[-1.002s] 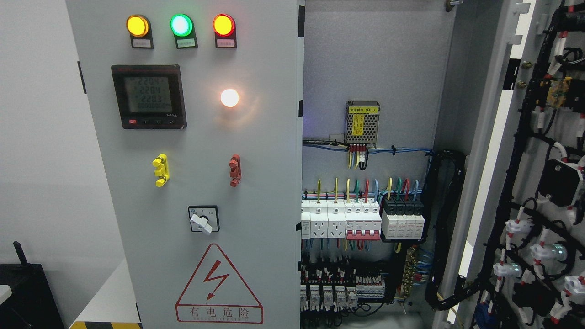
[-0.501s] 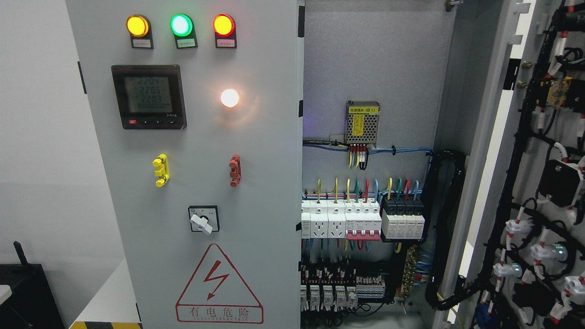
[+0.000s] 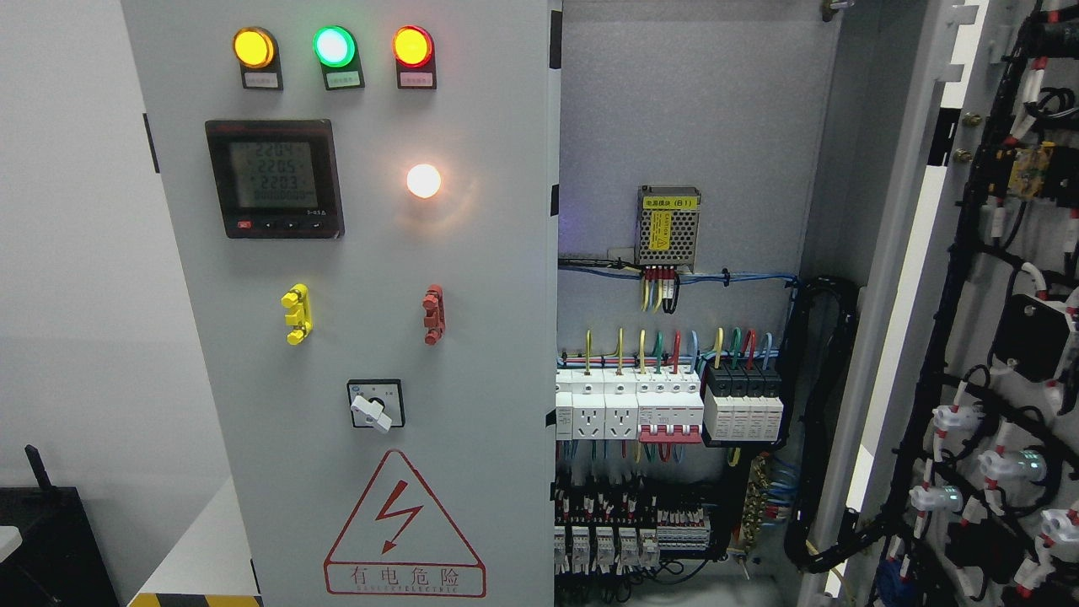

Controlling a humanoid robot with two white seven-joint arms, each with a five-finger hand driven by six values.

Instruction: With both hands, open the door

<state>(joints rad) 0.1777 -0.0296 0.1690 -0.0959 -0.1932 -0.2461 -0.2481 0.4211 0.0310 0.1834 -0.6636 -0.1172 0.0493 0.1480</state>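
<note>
A grey electrical cabinet fills the head view. Its left door point(image 3: 480, 354) is closed and carries three lit indicator lamps, a digital meter point(image 3: 275, 178), a white lamp, a yellow handle point(image 3: 297, 314), a red handle point(image 3: 433, 314), a rotary switch point(image 3: 376, 406) and a red warning triangle. The right door point(image 3: 969, 253) is swung wide open to the right, its inner face covered with black wiring. The cabinet interior point(image 3: 683, 110) shows breakers point(image 3: 666, 409) and coloured wires. Neither hand nor arm appears.
A white wall stands at the left. A black box point(image 3: 50, 539) sits at the lower left, beside a white surface with a yellow-black striped edge point(image 3: 194, 598). A power supply point(image 3: 668, 224) hangs on the cabinet's back panel.
</note>
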